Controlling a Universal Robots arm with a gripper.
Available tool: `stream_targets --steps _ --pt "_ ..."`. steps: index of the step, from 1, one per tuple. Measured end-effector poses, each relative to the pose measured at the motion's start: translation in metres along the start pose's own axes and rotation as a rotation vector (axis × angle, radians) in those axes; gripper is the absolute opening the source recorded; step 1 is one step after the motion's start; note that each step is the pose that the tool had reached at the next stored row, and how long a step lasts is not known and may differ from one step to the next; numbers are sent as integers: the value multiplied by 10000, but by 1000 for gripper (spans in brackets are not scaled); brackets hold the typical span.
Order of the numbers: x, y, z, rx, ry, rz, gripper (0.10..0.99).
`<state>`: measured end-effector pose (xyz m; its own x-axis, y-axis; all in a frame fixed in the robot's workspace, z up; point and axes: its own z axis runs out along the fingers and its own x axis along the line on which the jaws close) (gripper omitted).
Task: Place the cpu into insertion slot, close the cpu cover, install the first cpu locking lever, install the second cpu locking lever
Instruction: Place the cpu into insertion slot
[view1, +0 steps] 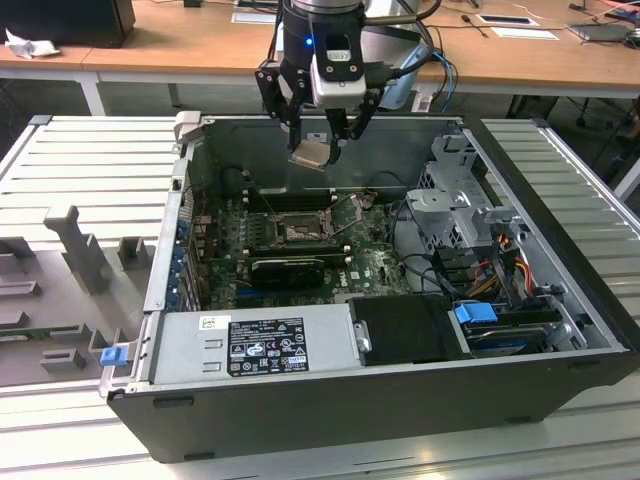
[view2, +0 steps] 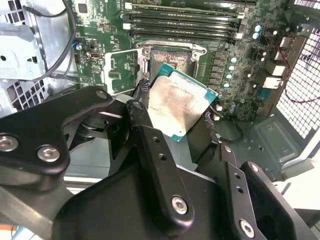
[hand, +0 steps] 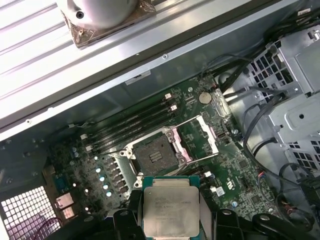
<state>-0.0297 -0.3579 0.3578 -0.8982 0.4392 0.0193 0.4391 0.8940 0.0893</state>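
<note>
My gripper hangs above the open computer case, shut on the cpu, a flat silver-topped chip held tilted by its edges. Both wrist views show the cpu between black fingers. The insertion slot lies below it on the green motherboard, a dark square with nothing in it. The cpu cover is flipped open beside the slot. A thin locking lever stands raised along the socket.
A grey power supply box fills the case's near side, with a black heatsink bar between it and the socket. Memory slots run along the socket's far side. A metal drive cage and cables sit at the exterior view's right.
</note>
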Motion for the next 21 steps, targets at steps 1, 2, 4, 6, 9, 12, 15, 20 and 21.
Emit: stream_targets --steps 1,2,4,6,9,12,15,20,21 --pt "0 0 0 -1 -3 33 541" --pt "0 0 1 -2 -7 76 541" --pt "0 0 1 -4 -15 165 541" --pt "0 0 3 -6 -25 280 541" --pt "0 0 6 -9 -41 461 541" --pt "0 -1 8 -13 -62 692 541" --pt "0 -1 11 -18 -84 935 541" --pt "0 -1 13 -23 -105 1173 541" --pt "0 -1 14 -24 -111 1238 541"
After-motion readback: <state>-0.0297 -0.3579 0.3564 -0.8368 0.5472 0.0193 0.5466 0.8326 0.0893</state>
